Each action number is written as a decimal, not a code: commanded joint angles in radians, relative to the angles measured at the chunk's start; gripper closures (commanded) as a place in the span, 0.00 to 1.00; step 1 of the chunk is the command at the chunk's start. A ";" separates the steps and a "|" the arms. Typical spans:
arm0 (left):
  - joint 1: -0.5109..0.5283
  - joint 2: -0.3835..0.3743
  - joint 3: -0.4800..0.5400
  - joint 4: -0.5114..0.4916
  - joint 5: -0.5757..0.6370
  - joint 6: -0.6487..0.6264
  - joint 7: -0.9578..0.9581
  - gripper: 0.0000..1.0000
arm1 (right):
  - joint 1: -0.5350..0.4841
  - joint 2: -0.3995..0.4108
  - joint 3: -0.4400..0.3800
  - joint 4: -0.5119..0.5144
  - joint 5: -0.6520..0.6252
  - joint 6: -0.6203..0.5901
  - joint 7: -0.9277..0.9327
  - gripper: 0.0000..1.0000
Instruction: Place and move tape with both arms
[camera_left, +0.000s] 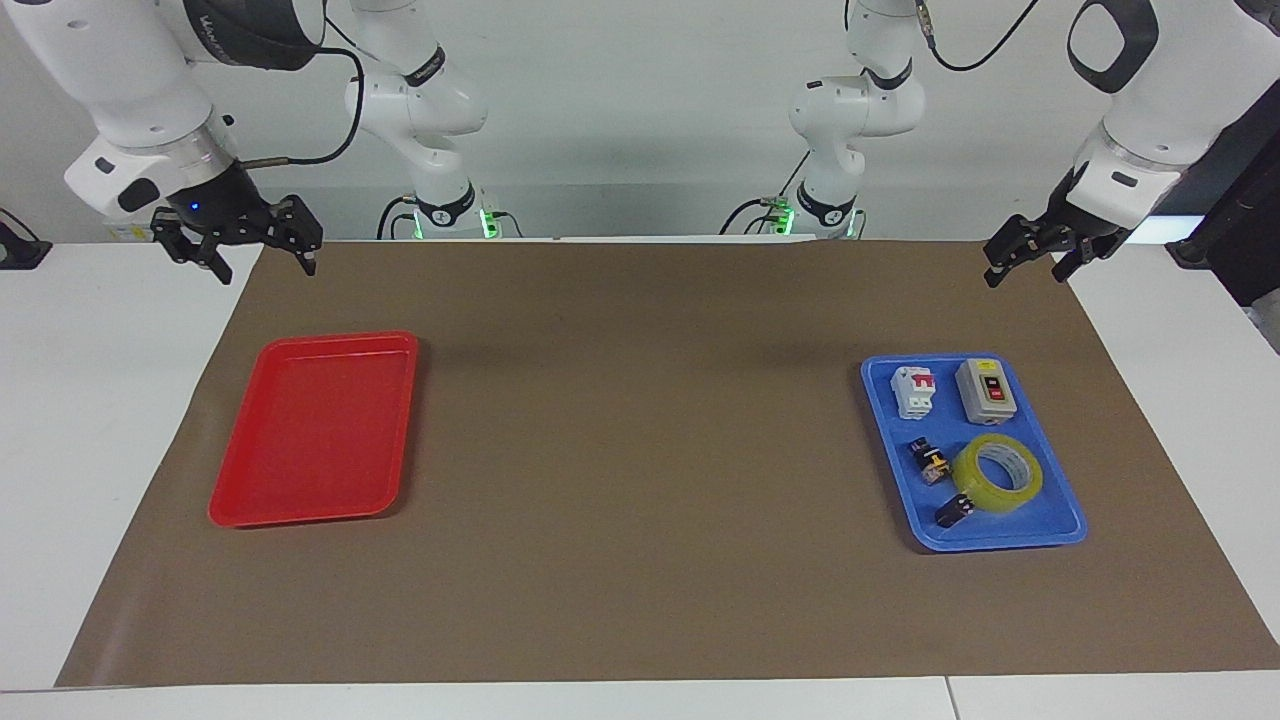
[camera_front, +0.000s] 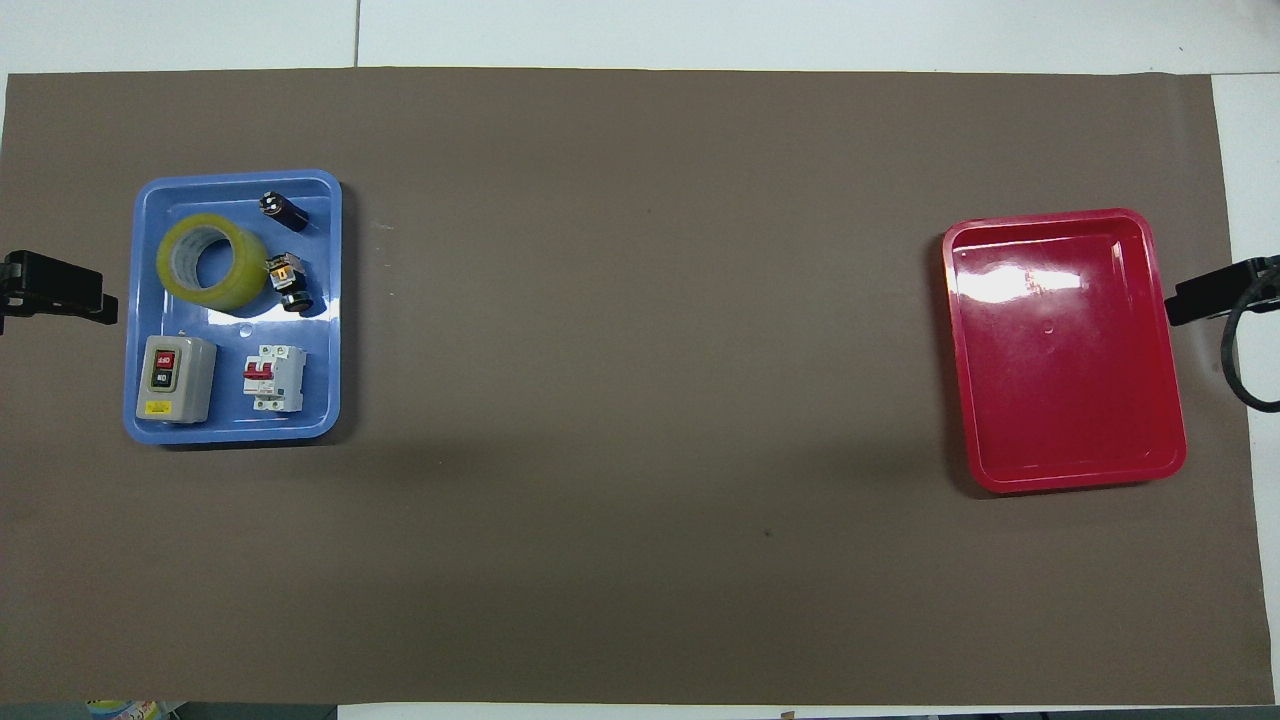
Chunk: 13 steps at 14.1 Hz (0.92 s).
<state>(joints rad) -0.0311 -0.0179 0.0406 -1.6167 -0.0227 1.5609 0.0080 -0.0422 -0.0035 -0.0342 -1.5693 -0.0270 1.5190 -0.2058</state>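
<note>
The yellow tape roll (camera_left: 975, 488) lies flat in the blue tray (camera_left: 1000, 541) at the left arm's end of the table, and it also shows in the overhead view (camera_front: 176, 262). My left gripper (camera_left: 1022, 277) hangs open and empty in the air over the brown mat's edge, apart from the tray; only its tip (camera_front: 60, 290) shows in the overhead view. My right gripper (camera_left: 262, 268) waits open and empty in the air over the mat's edge at the right arm's end; its tip (camera_front: 1205, 297) shows beside the red tray.
An empty red tray (camera_left: 310, 430) (camera_front: 1060, 350) lies at the right arm's end. The blue tray (camera_front: 335, 300) also holds a grey switch box (camera_left: 986, 390), a white circuit breaker (camera_left: 913, 391) and two small dark parts (camera_left: 931, 462) beside the tape. A brown mat (camera_left: 640, 450) covers the table.
</note>
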 joint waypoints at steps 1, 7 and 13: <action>0.002 -0.004 0.002 0.006 0.014 -0.022 0.032 0.00 | -0.010 -0.015 0.004 -0.017 0.016 0.017 -0.012 0.00; 0.003 -0.016 0.002 -0.025 0.015 -0.005 0.124 0.00 | -0.015 -0.015 0.005 -0.015 0.016 0.015 -0.014 0.00; -0.001 -0.016 0.001 -0.025 0.049 0.001 0.122 0.00 | -0.010 -0.015 0.003 -0.015 0.016 0.015 -0.014 0.00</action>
<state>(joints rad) -0.0309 -0.0178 0.0411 -1.6253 0.0019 1.5594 0.1183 -0.0433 -0.0035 -0.0345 -1.5692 -0.0270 1.5190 -0.2058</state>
